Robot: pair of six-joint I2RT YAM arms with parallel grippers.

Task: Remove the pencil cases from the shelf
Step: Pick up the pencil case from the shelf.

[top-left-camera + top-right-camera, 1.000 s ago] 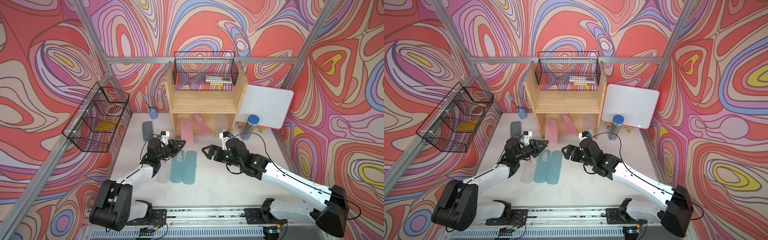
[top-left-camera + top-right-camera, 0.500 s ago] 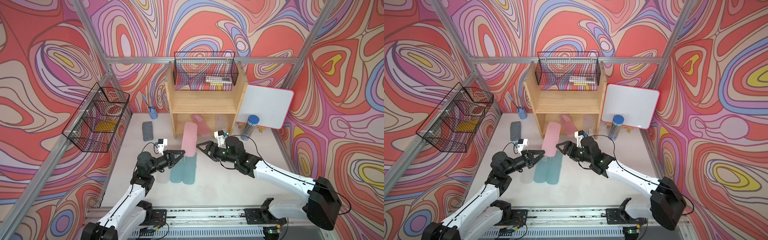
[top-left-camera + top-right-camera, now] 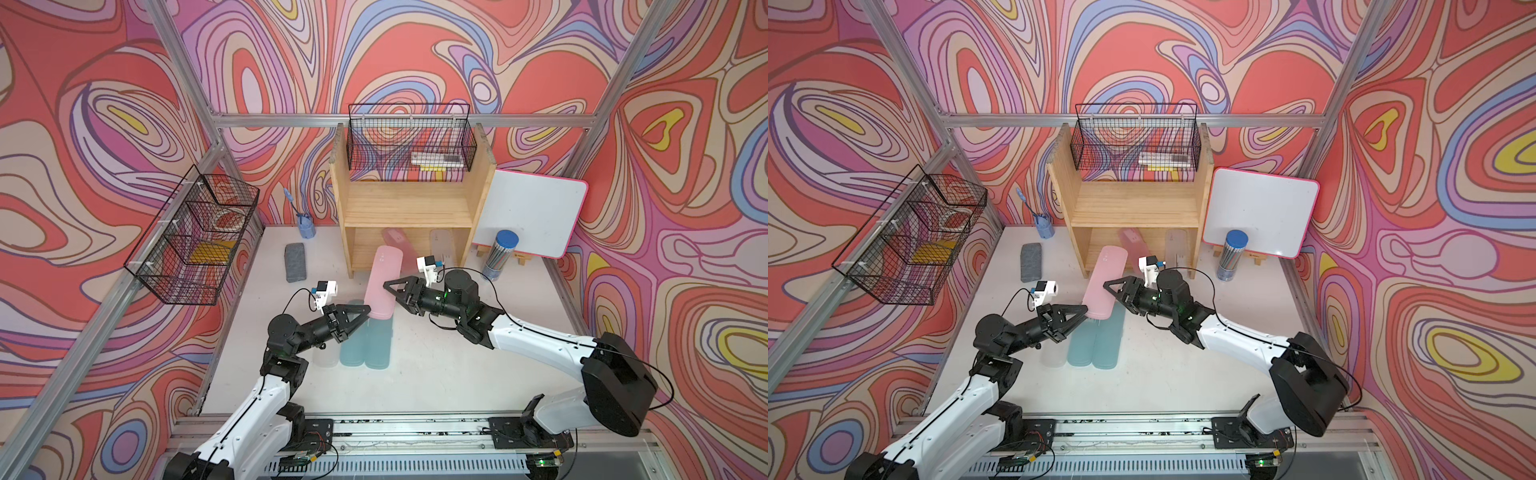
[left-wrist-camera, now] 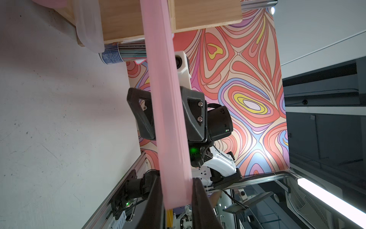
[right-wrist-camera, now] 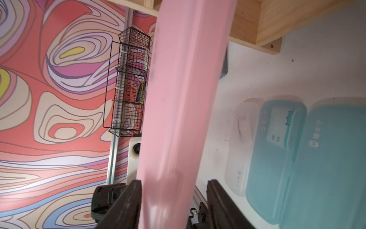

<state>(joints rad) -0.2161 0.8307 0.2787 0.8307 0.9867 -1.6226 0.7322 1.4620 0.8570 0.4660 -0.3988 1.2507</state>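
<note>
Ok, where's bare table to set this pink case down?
Bare table in front of the teal cases, up to the front rail. A narrower strip between the grey block and the shelf. Crowded around the clear case beside them.

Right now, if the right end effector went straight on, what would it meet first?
Probably the long pink translucent plastic pencil case, lying between the jaws of the right end effector; the left end effector holds its near end.

Pink pencil case (image 4: 164, 79) runs right through the shot, pinched in the left gripper (image 4: 176, 184), right gripper (image 4: 166, 113) straddling it further along, wooden shelf (image 4: 198, 15) behind.
</note>
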